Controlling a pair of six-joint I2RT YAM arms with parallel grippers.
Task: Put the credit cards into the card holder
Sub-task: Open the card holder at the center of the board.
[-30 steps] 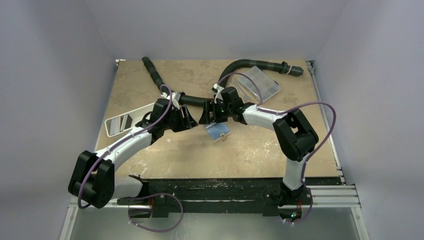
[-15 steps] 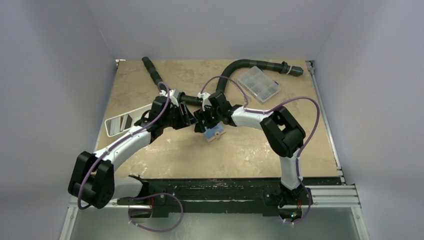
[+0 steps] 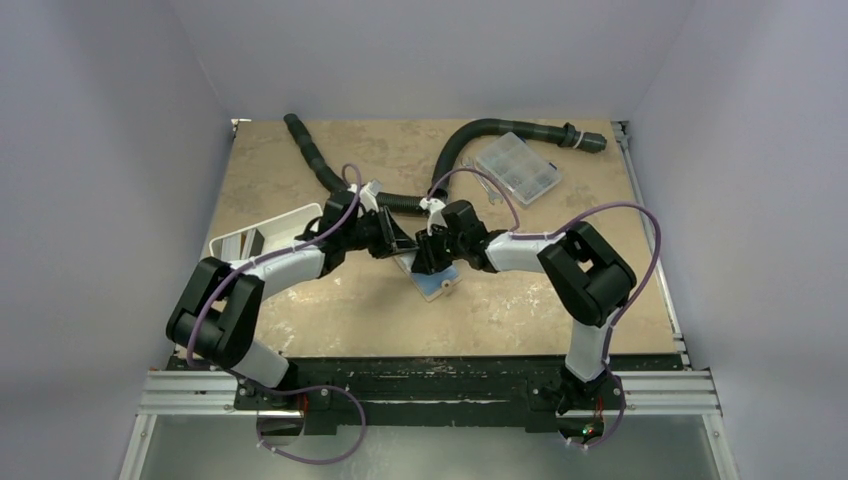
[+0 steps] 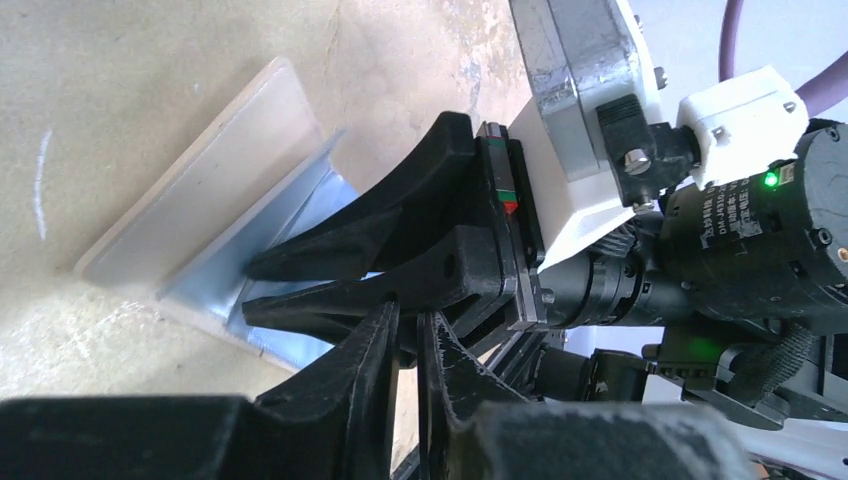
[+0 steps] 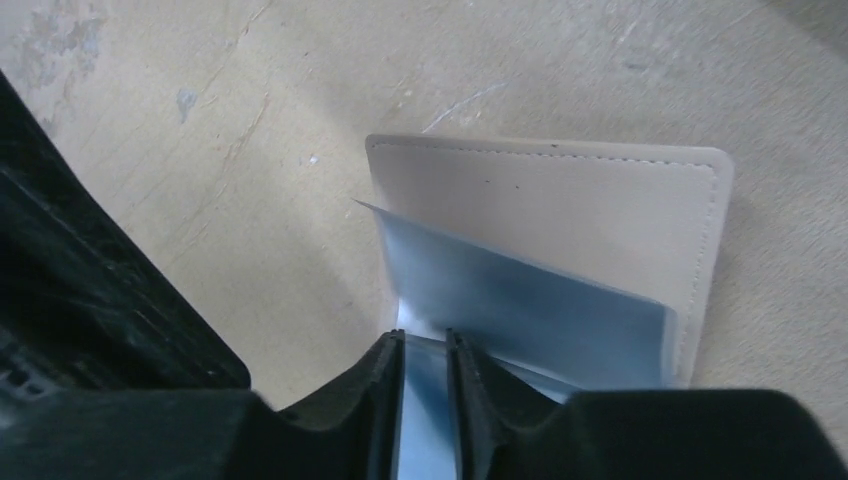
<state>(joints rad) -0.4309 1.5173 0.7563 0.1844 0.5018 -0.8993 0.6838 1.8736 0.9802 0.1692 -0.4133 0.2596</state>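
— Where's the card holder [image 5: 560, 190]?
— Lying open on the table [image 3: 560, 300], mid-table, where both arms meet.
— Right gripper [image 5: 425, 375]?
— Narrow, closing on its pale blue inner flap.
— Left gripper [image 4: 408, 345]?
— Just beside it, jaws nearly together; whether they pinch anything, I can't tell.

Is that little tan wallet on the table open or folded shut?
Open. The card holder lies spread, its pale blue inner leaves showing, and the right end effector is closing on one leaf.
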